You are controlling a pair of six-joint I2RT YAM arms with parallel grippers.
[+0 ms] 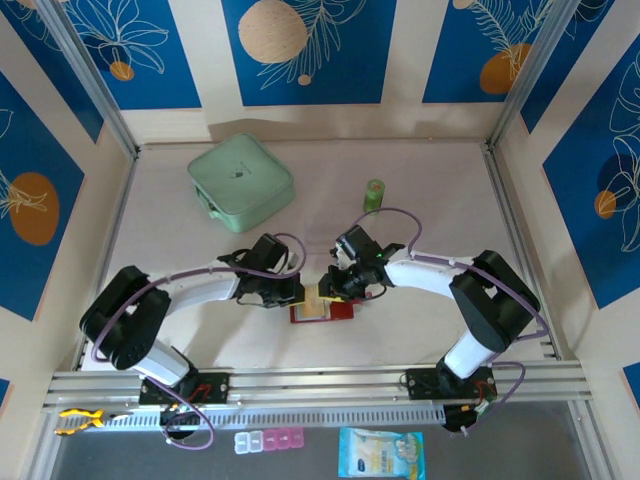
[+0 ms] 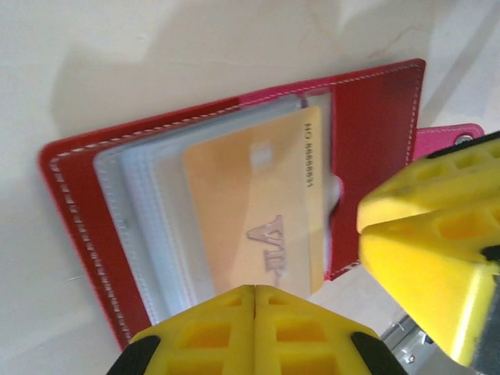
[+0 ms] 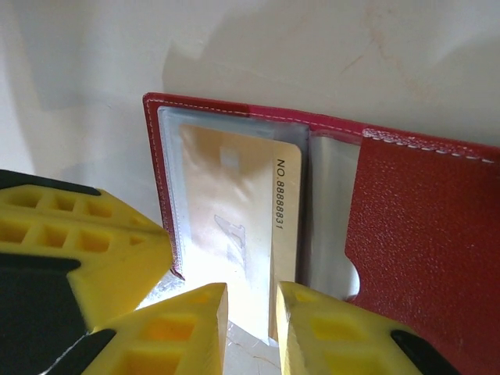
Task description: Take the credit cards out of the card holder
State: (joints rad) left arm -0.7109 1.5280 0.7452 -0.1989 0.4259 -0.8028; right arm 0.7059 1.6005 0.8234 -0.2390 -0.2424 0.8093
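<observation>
The card holder [image 1: 342, 311] lies open on the table between both grippers, dark red with clear sleeves [image 2: 141, 226]. A yellow-orange credit card [image 2: 258, 211] sticks partway out of a sleeve, its number strip bare [image 3: 285, 203]. My left gripper [image 2: 255, 291] is shut with most likely something thin between its fingers, its tips over the card's near end. My right gripper [image 3: 250, 301] stands narrowly open, its fingertips above the card's protruding end [image 3: 250, 312]; I cannot tell if they touch it. From above, the left gripper [image 1: 296, 293] and right gripper [image 1: 333, 288] meet over the holder.
A mint-green square case [image 1: 240, 180] sits at the back left and a small green bottle [image 1: 374, 195] behind the right arm. A metal rail [image 1: 320, 385] runs along the near edge. Patterned walls close in the table on three sides.
</observation>
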